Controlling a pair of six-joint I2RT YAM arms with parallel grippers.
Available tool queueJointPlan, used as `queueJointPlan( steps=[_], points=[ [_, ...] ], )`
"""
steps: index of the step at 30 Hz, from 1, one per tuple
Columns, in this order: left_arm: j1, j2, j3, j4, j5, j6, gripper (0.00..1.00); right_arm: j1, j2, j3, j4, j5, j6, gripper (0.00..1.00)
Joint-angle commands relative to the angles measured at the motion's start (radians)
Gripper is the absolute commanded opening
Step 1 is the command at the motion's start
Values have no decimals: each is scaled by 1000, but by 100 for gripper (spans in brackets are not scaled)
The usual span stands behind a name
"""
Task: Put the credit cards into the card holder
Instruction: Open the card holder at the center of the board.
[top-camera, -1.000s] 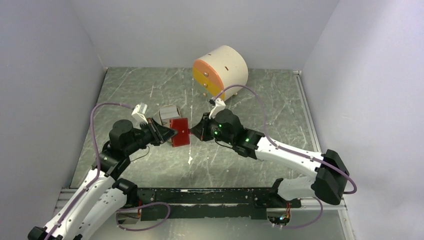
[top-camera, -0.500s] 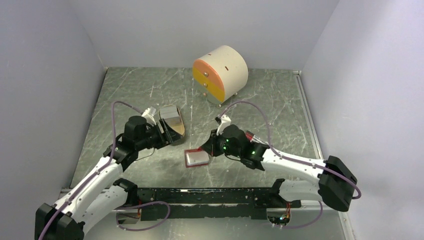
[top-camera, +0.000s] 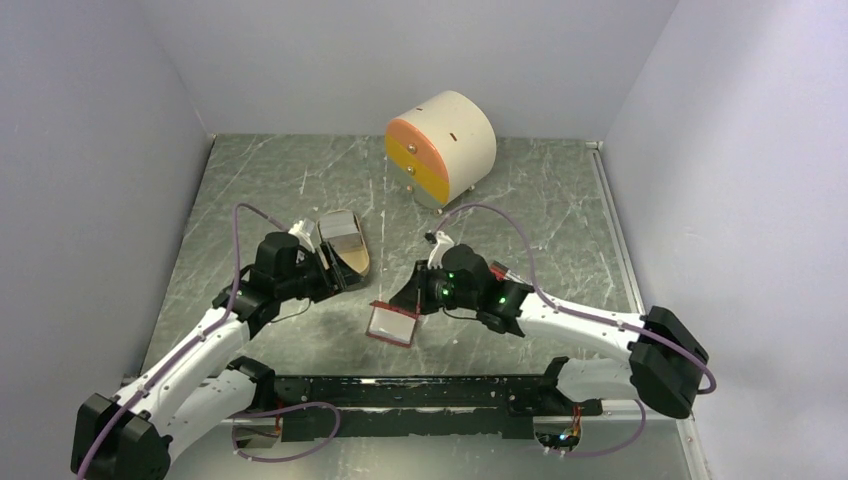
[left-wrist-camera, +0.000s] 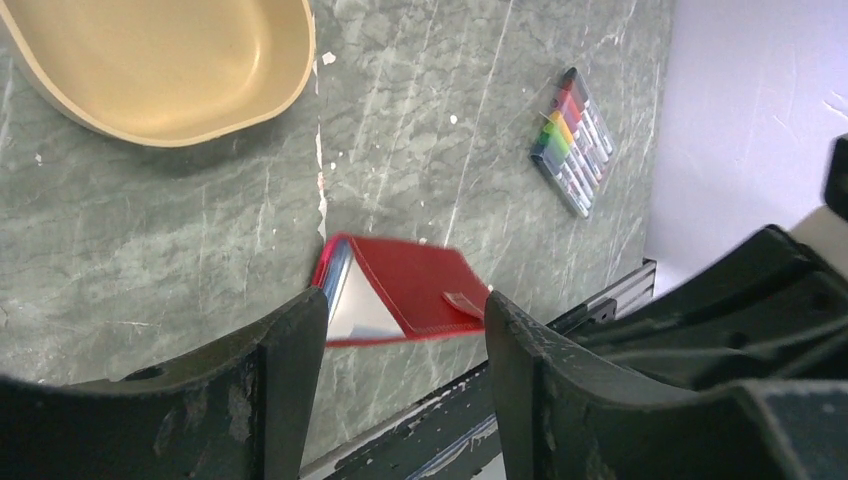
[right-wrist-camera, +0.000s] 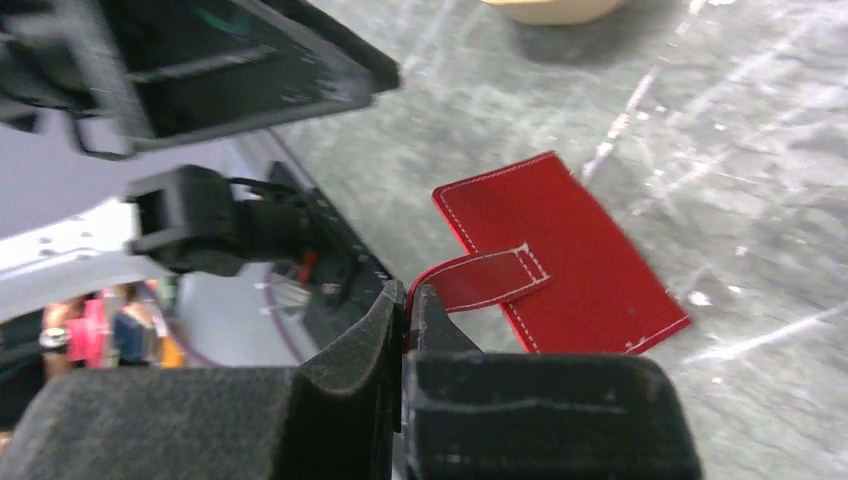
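The card holder (top-camera: 391, 323), a red wallet, hangs above the table in front of the arms, partly open, with a shiny silver inside showing. My right gripper (right-wrist-camera: 408, 296) is shut on its red tab (right-wrist-camera: 492, 279) and holds that flap up. In the left wrist view the card holder (left-wrist-camera: 415, 288) lies below my left gripper (left-wrist-camera: 405, 305), which is open and empty. From above, the left gripper (top-camera: 338, 272) hovers at the tan tray (top-camera: 358, 262). Something flat and silver-grey (top-camera: 340, 228) at the tray's far end may be the credit cards; I cannot tell.
A round cream drawer box (top-camera: 442, 146) with orange and yellow fronts stands at the back. A bundle of rainbow-coloured sticks (left-wrist-camera: 573, 140) lies right of the wallet. A black rail (top-camera: 420, 392) runs along the near edge. Grey walls close three sides.
The left gripper let go of the wallet, opened and came down by the tray. The right gripper carried the wallet by its tab down toward the near edge.
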Motion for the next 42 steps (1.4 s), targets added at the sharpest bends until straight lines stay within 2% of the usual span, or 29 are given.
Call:
queueJointPlan(
  steps=[1, 5, 10, 14, 19, 25, 31, 35, 40, 42],
  points=[
    [-4, -21, -15, -12, -4, -33, 63, -43, -75, 34, 50, -137, 137, 0],
    [-4, -11, 5, -25, 3, -36, 61, -136, -36, 7, 14, -146, 104, 0],
    [-4, 21, 28, -69, -5, -16, 60, -273, 111, -111, 136, -265, 96, 0],
    [-4, 37, 29, -61, 16, -3, 61, -298, 175, -126, 121, -197, 33, 0],
    [-5, 59, 3, 2, 65, -20, 61, -319, 238, -131, 125, -181, -2, 0],
    [-6, 89, -15, 47, 95, -22, 56, -319, 205, -129, 50, -127, -68, 0],
    [-6, 110, -9, 74, 87, -16, 54, -319, 102, -136, -107, 18, -157, 1],
    [-11, 155, -25, 164, 112, -38, 52, -319, 73, -164, -107, 45, -177, 1],
    [-43, 222, -12, 266, 118, -57, 68, -316, 64, -177, -148, 102, -187, 0],
    [-62, 237, -7, 309, 113, -66, 71, -314, 37, -191, -145, 110, -189, 0]
  ],
)
